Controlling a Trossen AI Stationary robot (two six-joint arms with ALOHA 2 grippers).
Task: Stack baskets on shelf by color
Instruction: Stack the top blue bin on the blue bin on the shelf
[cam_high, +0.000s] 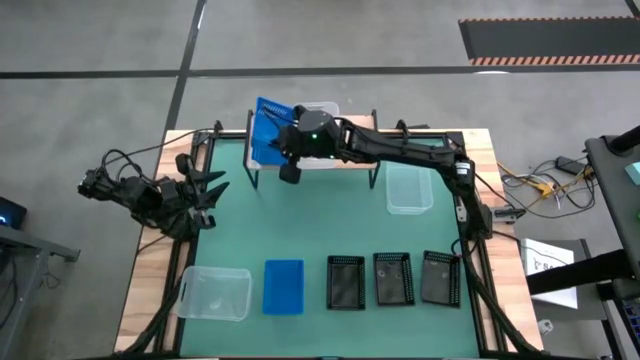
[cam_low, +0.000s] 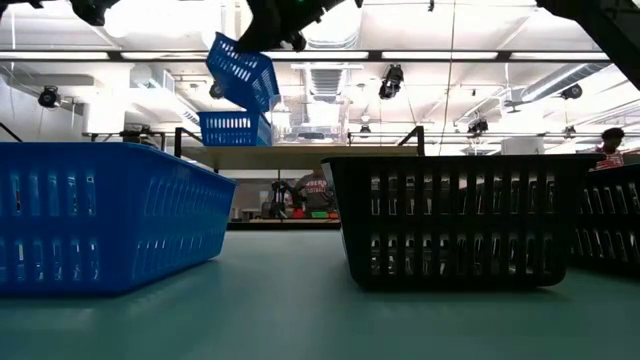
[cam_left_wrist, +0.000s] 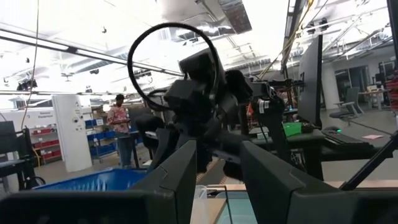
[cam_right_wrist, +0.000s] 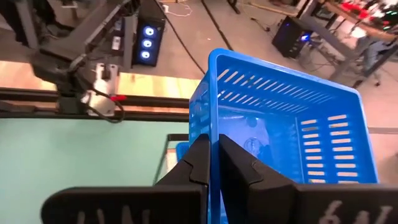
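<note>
Blue basket (cam_high: 268, 130) gripped by its wall, tilted, hanging just above a second blue one (cam_low: 233, 128) already on the shelf (cam_high: 322, 160) at the far edge of the green surface (cam_high: 300, 225). Left to right: left gripper (cam_high: 213, 190) parked near the left edge, fingers parted and holding nothing. Right gripper (cam_right_wrist: 214, 163) over the shelf's left end, fingers pinched shut on the basket's rim. Clear basket (cam_high: 410, 189) farther right, lying on the surface. Along the near edge: clear (cam_high: 215, 293), blue (cam_high: 283, 287), then three black mesh baskets (cam_high: 388, 278).

Best handled, by judgement: level the tilt first, square the corners over the lower blue one, lower gently until nested, then release. Risks: a skewed corner catching, or the pile nudged off the plank.
</note>
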